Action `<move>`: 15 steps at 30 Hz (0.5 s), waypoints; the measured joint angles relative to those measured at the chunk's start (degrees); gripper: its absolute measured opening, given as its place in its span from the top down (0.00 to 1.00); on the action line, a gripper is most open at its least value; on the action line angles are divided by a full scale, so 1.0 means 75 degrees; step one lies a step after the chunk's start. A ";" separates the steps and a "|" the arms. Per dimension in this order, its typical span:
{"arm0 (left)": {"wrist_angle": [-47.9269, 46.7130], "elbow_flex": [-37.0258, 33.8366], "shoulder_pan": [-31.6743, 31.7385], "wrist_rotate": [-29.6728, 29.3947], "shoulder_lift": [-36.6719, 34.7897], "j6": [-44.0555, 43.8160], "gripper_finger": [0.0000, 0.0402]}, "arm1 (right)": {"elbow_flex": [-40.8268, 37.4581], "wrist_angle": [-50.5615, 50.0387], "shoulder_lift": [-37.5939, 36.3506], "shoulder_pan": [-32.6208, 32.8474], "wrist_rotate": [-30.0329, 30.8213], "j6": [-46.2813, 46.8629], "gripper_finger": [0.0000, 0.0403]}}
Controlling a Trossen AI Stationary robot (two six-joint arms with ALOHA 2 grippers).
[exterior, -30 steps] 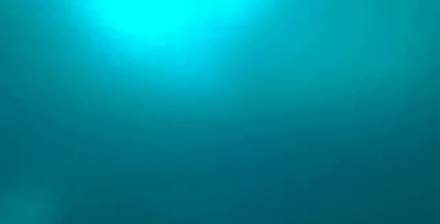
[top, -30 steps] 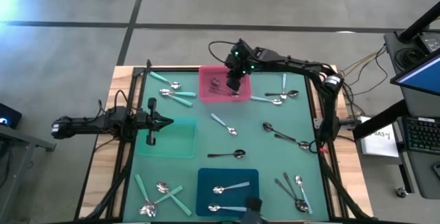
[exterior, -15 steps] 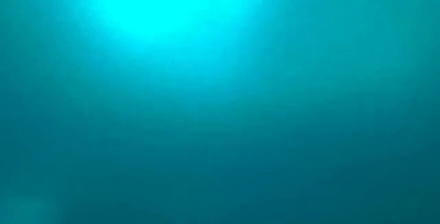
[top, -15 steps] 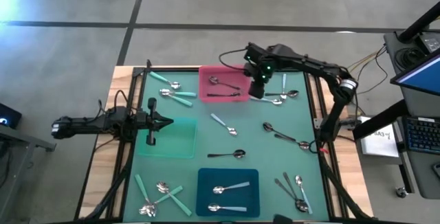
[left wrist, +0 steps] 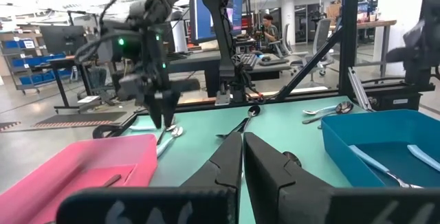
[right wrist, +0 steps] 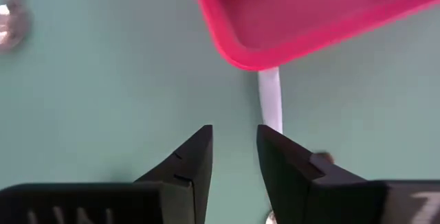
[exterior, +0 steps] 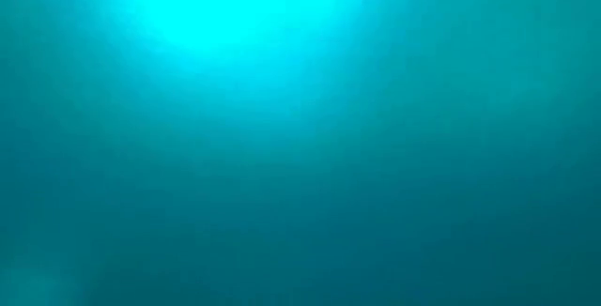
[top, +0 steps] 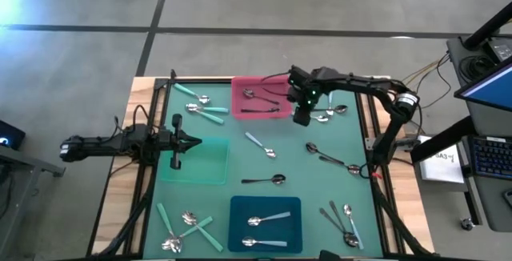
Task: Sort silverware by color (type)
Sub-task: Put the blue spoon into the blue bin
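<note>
Right gripper (top: 302, 118) hangs over the mat (top: 320, 189), just off the pink tray's (top: 240, 110) right edge, by a cluster of spoons. In its wrist view the fingers (right wrist: 194, 162) stand slightly apart with nothing between them; a pale spoon handle (right wrist: 271, 100) runs out from under the tray rim toward the gap.

Left gripper (top: 196, 142) rests at the left side of the table, over the edge of the green tray (top: 210, 170), fingers (left wrist: 223, 162) pressed together, holding nothing.

Spoons, from above:
- Pink tray: two dark-handled spoons (top: 258, 101).
- Blue tray (top: 240, 213), near edge: two pale-blue-handled spoons (top: 268, 218), one above the other.
- Green tray: no spoon seen on it.
- Far left corner: mint-handled group (top: 202, 107).
- Near left corner: another mint group (top: 186, 226), crossed over each other.
- Mat centre: one pale-blue spoon (top: 259, 145), and one dark spoon (top: 266, 180) below it.
- Right of centre: dark spoons (top: 332, 158) lying end to end toward the right rail.
- Near right corner: a few spoons (top: 342, 222), mixed dark and light handles.
- Far right, just beside the right gripper: pale-handled spoons (top: 330, 110).

Low view shows only a flat teal glow, nothing readable.

Left wrist view looks across the mat to the right arm (left wrist: 148, 59) hanging beside the pink tray, with the blue tray to one side. Desks, chairs and a seated person (left wrist: 269, 28) show in the room beyond.
</note>
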 joint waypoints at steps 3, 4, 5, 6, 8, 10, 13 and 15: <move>0.0000 -0.0001 0.0002 -0.0001 0.0000 0.0000 1.00 | -0.0473 0.0409 0.0000 -0.0072 0.0419 0.0058 0.73; 0.0000 0.0000 0.0002 0.0001 0.0000 0.0000 1.00 | -0.0624 0.0528 0.0000 -0.0081 0.0579 0.0051 0.72; 0.0001 0.0001 0.0000 -0.0001 0.0000 0.0000 1.00 | -0.0766 0.0636 0.0000 -0.0088 0.0655 0.0002 0.72; 0.0000 0.0001 0.0003 -0.0001 0.0001 0.0000 1.00 | -0.0916 0.0756 0.0000 -0.0093 0.0658 -0.0017 0.72; 0.0000 0.0001 0.0000 -0.0001 -0.0002 0.0000 1.00 | -0.1202 0.0951 0.0000 -0.0084 0.0658 0.0068 0.73; 0.0000 -0.0001 0.0002 -0.0001 0.0001 0.0000 1.00 | -0.1536 0.1125 0.0000 -0.0084 0.0667 0.0147 0.74; 0.0000 0.0001 0.0002 0.0000 0.0000 0.0000 1.00 | -0.1953 0.1381 0.0000 -0.0081 0.0992 0.0079 0.75; 0.0000 -0.0001 0.0002 0.0001 0.0001 0.0000 1.00 | -0.2108 0.1484 -0.0026 -0.0078 0.1195 0.0154 0.76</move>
